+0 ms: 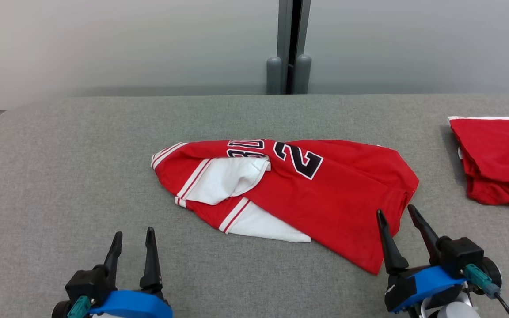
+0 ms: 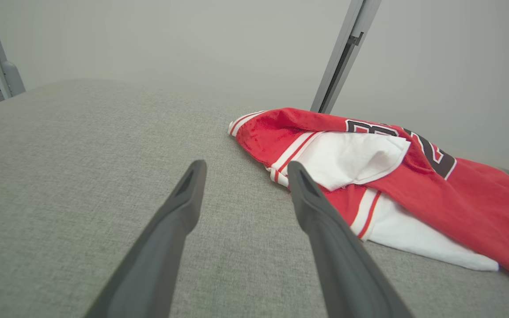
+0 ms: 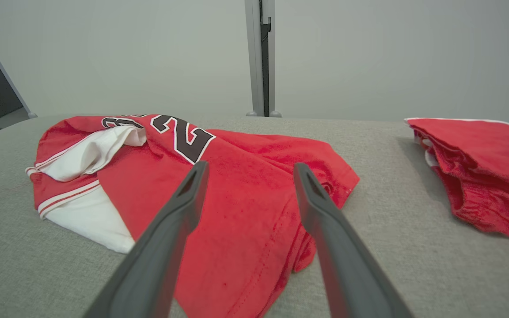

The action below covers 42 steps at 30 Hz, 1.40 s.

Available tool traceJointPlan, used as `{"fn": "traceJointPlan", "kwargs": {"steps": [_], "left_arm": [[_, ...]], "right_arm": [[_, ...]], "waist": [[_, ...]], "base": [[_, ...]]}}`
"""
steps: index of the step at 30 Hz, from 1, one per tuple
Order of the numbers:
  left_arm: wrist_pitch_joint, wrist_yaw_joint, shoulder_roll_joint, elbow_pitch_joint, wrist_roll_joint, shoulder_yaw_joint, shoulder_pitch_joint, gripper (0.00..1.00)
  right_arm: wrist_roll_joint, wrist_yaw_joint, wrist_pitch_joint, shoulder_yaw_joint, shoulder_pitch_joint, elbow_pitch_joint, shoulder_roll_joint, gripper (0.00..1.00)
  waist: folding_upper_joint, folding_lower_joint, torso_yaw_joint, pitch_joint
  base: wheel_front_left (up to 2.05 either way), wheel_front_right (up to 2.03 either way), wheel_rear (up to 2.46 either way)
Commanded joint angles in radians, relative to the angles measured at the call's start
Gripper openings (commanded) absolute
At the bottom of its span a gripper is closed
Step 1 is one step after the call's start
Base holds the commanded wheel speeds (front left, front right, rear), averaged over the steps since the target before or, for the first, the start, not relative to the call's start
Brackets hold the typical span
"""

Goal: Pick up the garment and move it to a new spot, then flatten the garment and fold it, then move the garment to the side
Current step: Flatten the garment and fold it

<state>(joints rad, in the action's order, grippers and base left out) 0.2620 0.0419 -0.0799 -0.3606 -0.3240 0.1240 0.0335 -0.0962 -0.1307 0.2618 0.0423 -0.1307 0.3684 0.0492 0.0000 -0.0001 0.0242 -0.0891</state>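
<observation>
**Crumpled jersey waits mid-bench, both pincers wide and empty**

The garment [image 1: 325,194], a red jersey with white lining and red-and-white striped trim, lies bunched near the middle of the grey bench [image 1: 82,154]. One striped opening is turned back so that the white inside shows. It has not yet been lifted, so the step in hand looks like the first pick-up.

The right pincer [image 1: 395,210] stands wide open and holds nothing. Its tips are at the near right edge of the jersey, where the hem gathers into folds. The left pincer [image 1: 134,232] is equally wide and empty, over bare bench and apart from the striped trim.

To do this well, each pincer probably wants its own hold, set far apart: the right on the gathered hem corner, the left reaching forward to the striped edge. Closing on the edge itself rather than on the loose middle should stop the cloth from sliding out. Raising both together would let the jersey hang open for flattening. The new spot should stay clear of the folded red cloth [image 1: 497,159] at the bench's far right.

A black, white-edged "2" reads clearly on the chest. The black letters beside it run into a fold, perhaps "BU", but I cannot read them with confidence. No brand label shows.
</observation>
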Motion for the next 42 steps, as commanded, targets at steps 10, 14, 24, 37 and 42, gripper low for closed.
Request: {"fn": "traceJointPlan", "kwargs": {"steps": [10,14,24,37,42], "left_arm": [[-0.042,0.044,0.01,-0.088,0.029,0.087,0.159,1.0],[-0.086,0.062,0.015,-0.17,-0.014,0.11,0.227,1.0],[-0.096,0.079,0.018,-0.342,-0.11,0.088,0.34,1.0],[-0.05,0.091,0.001,-0.367,-0.22,0.117,0.422,0.0],[-0.013,0.089,-0.02,-0.302,-0.209,0.176,0.414,0.0]], "right_arm": [[0.006,0.0,0.004,0.007,-0.052,-0.026,0.003,1.0],[0.0,0.0,0.004,0.012,-0.07,-0.033,0.003,1.0],[-0.011,0.0,0.004,0.005,-0.082,-0.04,0.002,1.0],[-0.016,0.0,0.004,0.02,-0.082,-0.041,0.002,1.0],[-0.001,0.0,0.004,-0.003,-0.063,-0.036,0.002,1.0]], "waist": [[0.0,0.0001,0.047,-0.07],[0.0,0.0001,0.083,-0.104],[0.0,0.0001,0.145,-0.154],[0.0,0.0001,0.162,-0.158],[0.0,0.0001,0.131,-0.135]], "base": [[0.0,0.0,0.0],[0.0,0.0,0.0],[0.0,0.0,0.0],[0.0,0.0,0.0],[0.0,0.0,0.0]]}}
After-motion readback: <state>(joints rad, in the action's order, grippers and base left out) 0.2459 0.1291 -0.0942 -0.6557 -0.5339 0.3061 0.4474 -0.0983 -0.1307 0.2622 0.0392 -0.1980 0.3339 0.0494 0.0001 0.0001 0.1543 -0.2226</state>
